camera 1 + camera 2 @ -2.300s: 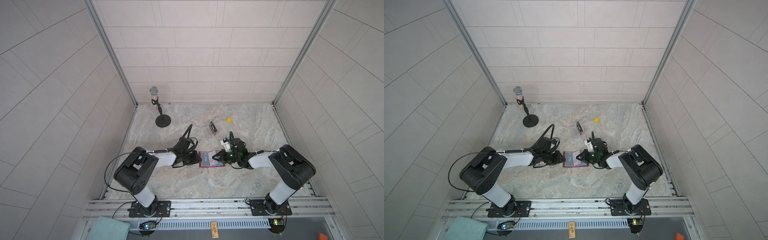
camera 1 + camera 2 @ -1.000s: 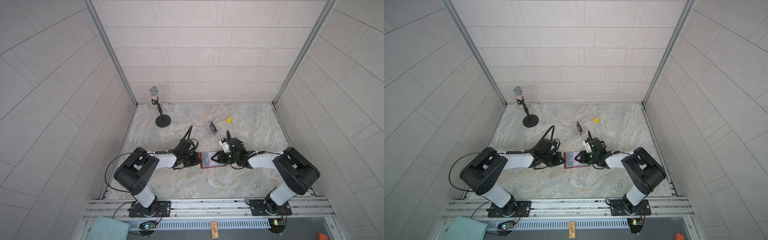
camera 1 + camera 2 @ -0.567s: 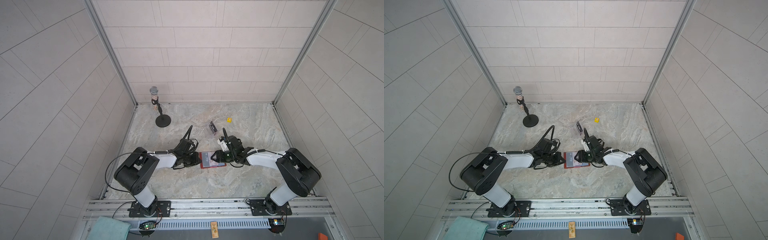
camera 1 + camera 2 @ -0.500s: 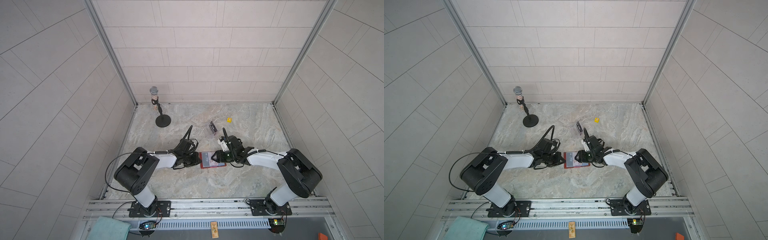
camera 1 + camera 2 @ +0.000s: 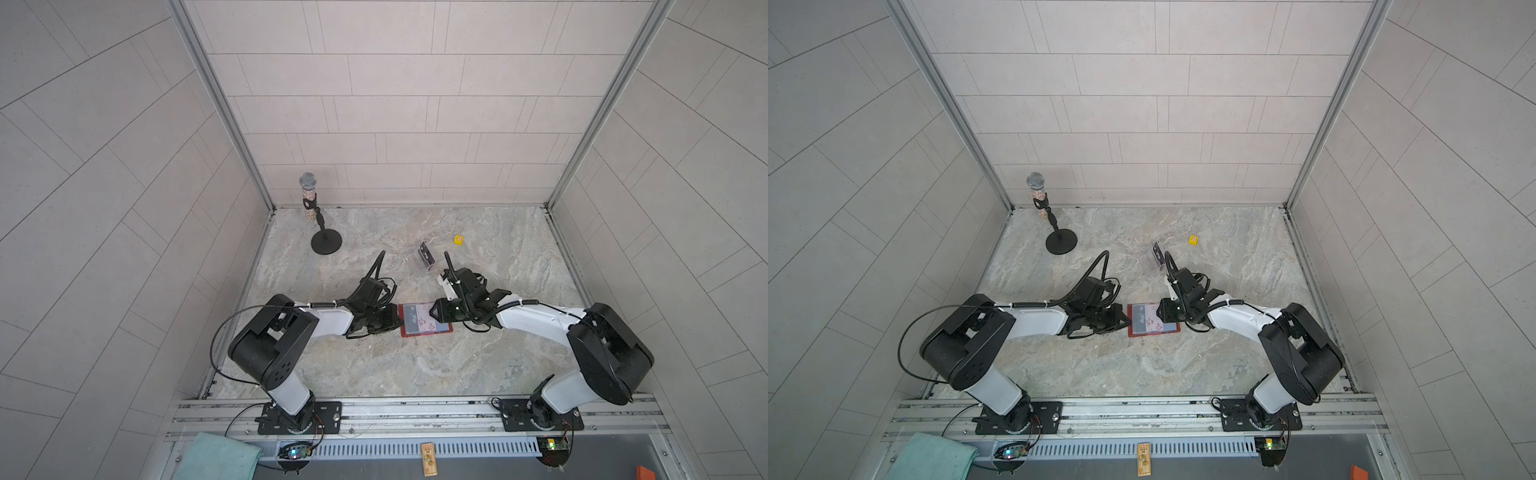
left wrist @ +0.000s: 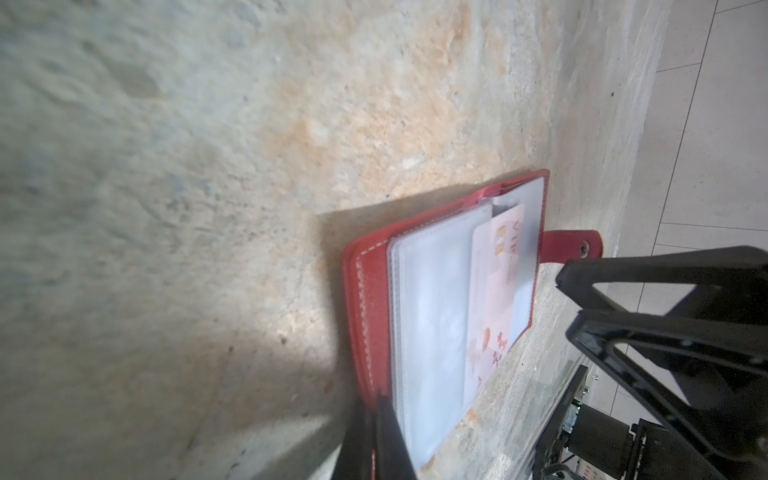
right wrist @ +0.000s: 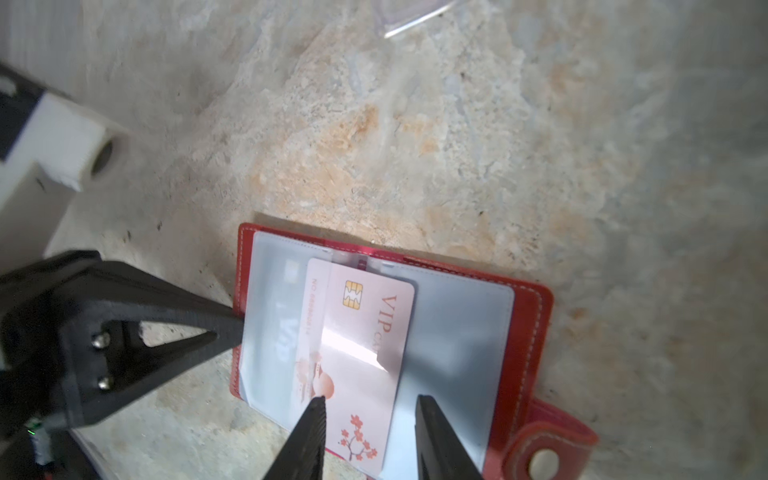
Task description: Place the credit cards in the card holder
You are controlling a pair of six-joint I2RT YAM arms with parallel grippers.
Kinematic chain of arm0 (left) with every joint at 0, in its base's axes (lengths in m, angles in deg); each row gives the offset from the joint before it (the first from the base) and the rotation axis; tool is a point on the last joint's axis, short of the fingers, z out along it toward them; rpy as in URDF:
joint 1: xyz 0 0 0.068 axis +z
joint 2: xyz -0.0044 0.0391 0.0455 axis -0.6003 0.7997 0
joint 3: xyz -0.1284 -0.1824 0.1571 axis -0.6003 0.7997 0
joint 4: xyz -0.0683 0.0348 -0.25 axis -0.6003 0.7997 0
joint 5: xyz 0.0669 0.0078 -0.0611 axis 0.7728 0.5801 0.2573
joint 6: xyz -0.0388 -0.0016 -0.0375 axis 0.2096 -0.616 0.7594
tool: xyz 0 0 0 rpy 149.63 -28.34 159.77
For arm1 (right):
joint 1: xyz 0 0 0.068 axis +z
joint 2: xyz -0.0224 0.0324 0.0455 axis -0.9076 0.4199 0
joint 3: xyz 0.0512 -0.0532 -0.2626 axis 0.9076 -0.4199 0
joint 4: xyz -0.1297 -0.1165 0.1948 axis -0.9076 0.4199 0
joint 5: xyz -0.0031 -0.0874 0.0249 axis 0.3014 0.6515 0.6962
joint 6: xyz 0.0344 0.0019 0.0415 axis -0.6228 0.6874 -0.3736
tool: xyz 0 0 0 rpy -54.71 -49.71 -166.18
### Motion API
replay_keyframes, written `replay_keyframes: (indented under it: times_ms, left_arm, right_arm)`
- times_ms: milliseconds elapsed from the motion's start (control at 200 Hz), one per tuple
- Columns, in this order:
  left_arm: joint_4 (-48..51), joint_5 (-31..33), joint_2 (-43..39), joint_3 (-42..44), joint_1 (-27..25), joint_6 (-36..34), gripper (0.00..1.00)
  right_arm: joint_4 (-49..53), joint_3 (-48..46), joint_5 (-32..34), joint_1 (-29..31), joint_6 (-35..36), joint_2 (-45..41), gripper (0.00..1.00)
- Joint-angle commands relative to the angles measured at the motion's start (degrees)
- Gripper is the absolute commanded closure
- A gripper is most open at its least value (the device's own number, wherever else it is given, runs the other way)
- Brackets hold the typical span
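Note:
The red card holder point(image 5: 448, 329) point(image 5: 1175, 328) lies open mid-table. My left gripper point(image 5: 397, 322) point(image 5: 1126, 322) point(image 6: 380, 405) is shut on the left edge of its red cover point(image 6: 370, 299). A pale pink credit card point(image 7: 365, 332) point(image 6: 494, 299) lies on the clear sleeves, one end tucked under the left sleeve. A dark card point(image 7: 286, 332) shows inside that sleeve. My right gripper point(image 5: 434, 313) point(image 5: 1160, 312) point(image 7: 368, 401) hovers over the pink card's free end, jaws apart and holding nothing. Another black card point(image 5: 424, 253) stands in a clear stand behind.
The clear acrylic stand point(image 5: 1157, 254) sits just behind the right wrist. A yellow die point(image 5: 458, 240) lies further back right. A microphone on a round black base point(image 5: 326, 243) stands at the back left. A teal cloth point(image 5: 216, 457) lies below the front rail.
My right gripper has edged right over the holder, its wrist swinging toward the back. Left gripper and holder have stayed put.

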Motion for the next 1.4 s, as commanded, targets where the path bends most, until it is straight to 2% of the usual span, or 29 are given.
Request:
replay_keyframes:
  times_ms: [0, 95, 380, 551, 1391]
  left_arm:
    - [0.85, 0.52, 0.63, 0.51, -0.37, 0.06, 1.0]
    - [0.94, 0.53, 0.6, 0.51, -0.4, 0.06, 1.0]
    - [0.93, 0.42, 0.62, 0.59, -0.39, 0.11, 1.0]
    - [1.01, 0.48, 0.57, 0.59, -0.4, 0.1, 1.0]
    - [0.9, 0.08, 0.5, 0.42, -0.41, 0.13, 1.0]
  right_arm:
    - [5.77, 2.41, 5.88, 1.28, 2.28, 1.27, 0.78]
    - [8.13, 3.8, 8.83, 2.03, 2.65, 2.58, 0.87]
    - [12.0, 6.41, 13.81, 4.11, 3.21, 6.06, 0.91]
    - [12.45, 6.9, 14.6, 4.42, 3.07, 7.23, 0.92]
    - [4.6, 5.83, 4.22, 4.51, 0.84, 10.58, 0.94]
